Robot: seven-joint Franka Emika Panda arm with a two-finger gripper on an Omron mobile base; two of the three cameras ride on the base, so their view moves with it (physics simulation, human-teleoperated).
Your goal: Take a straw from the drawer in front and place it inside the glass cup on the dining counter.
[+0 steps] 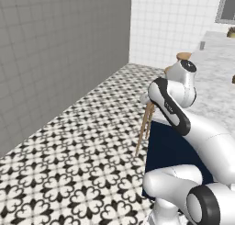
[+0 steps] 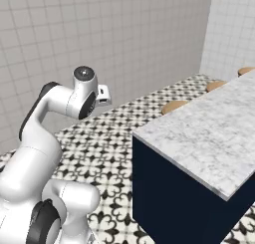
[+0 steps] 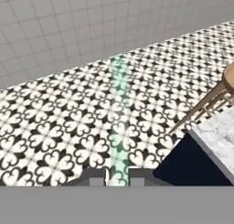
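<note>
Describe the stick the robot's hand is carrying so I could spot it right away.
Start at the patterned black-and-white floor in the hand view. Rising from between the two dark fingertips of the gripper is the straw, a thin, straight, see-through pale green strip, unlike the brown stool legs beside it.

— Where is the straw (image 3: pixel 119 118)?
— A thin, pale green, translucent stick rising straight up from between the gripper's (image 3: pixel 118 176) closed fingertips.
— And the dining counter (image 3: pixel 218 137)?
— White-grey marble on navy, to the gripper's right.
</note>
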